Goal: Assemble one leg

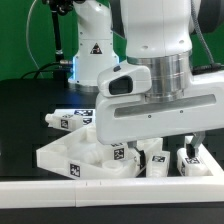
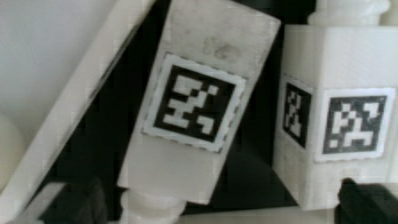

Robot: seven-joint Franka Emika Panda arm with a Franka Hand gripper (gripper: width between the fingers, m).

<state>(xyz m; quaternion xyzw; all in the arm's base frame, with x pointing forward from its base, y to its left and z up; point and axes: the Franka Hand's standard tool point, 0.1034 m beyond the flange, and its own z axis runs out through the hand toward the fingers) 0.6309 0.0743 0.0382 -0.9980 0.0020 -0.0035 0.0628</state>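
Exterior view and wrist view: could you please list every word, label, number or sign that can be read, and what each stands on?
No words, brands or numbers are readable in either view.
Triangle warning sign on the arm's white housing: symbol too small to read.
Square black-and-white tags, patterns without letters: on the tilted leg and the upright leg.

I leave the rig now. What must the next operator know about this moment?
Gripper: open, low over the parts, not closed on anything.
The leg: loose and tilted, one end between the fingertips, beside a second tagged block. The wide white tray piece lies close by.
Done: the approach only; no joined part shows.
Left: close on the leg, lift it, mount it.
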